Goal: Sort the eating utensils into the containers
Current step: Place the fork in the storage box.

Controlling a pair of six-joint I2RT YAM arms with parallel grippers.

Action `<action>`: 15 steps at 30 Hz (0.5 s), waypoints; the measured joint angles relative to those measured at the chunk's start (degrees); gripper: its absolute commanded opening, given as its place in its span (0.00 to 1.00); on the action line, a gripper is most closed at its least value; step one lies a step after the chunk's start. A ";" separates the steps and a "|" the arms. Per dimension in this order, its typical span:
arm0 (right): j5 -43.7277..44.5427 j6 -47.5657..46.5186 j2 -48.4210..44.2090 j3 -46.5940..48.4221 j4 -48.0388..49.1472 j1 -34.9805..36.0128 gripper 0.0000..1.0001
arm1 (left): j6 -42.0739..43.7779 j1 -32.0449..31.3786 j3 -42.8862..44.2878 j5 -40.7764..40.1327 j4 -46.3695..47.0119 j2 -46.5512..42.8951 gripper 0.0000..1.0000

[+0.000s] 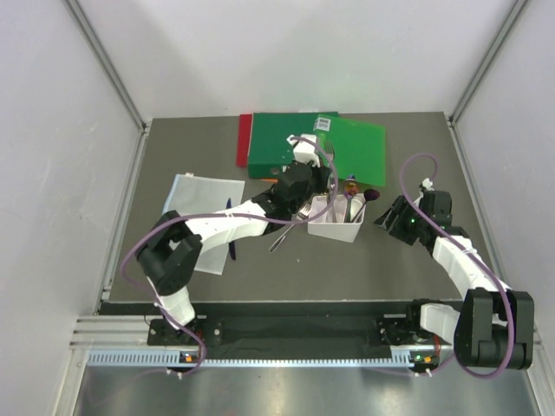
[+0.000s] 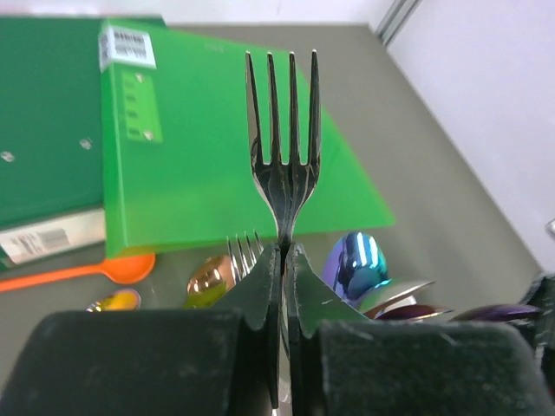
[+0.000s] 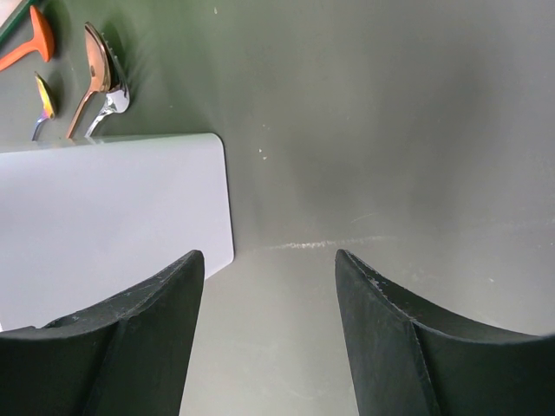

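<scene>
Top view: a dark grey matte desk [image 1: 347, 269] stands in a booth of plain white walls [image 1: 52, 130], with aluminium posts [image 1: 104, 61] running along the corners. A green folder [image 1: 355, 147] overlapping a red folder [image 1: 244, 139] lies at the desk's 12 o'clock edge, and a clear sheet [image 1: 201, 208] lies at 9 o'clock. The white bin [image 1: 336, 230] sits near the desk's centre, slightly toward 3 o'clock, with several utensils in it, among them a rainbow spoon [image 2: 355, 264]. The left gripper [image 2: 284, 260], at the bin's 11 o'clock, has its fingers pressed together on the neck of a silver fork [image 2: 284, 156], tines pointing away over the green folder. The right gripper [image 3: 269, 260] hangs at the bin's 3 o'clock with fingers spread wide and nothing between them. A dark blue utensil [image 1: 231, 234] lies at the sheet's 3 o'clock edge.
</scene>
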 measured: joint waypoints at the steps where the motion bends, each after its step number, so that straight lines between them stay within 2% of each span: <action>1: -0.02 -0.11 0.00 0.00 -0.02 0.00 0.63 | 0.00 -0.26 0.00 0.00 0.17 1.03 0.00; 9: -0.04 -0.83 0.15 0.00 -0.35 0.00 0.63 | 0.02 -3.06 0.00 -0.15 2.25 6.78 0.00; 15: -0.04 -0.85 0.79 0.00 -0.37 0.00 0.63 | 0.02 -4.61 0.00 -0.02 2.43 7.48 0.00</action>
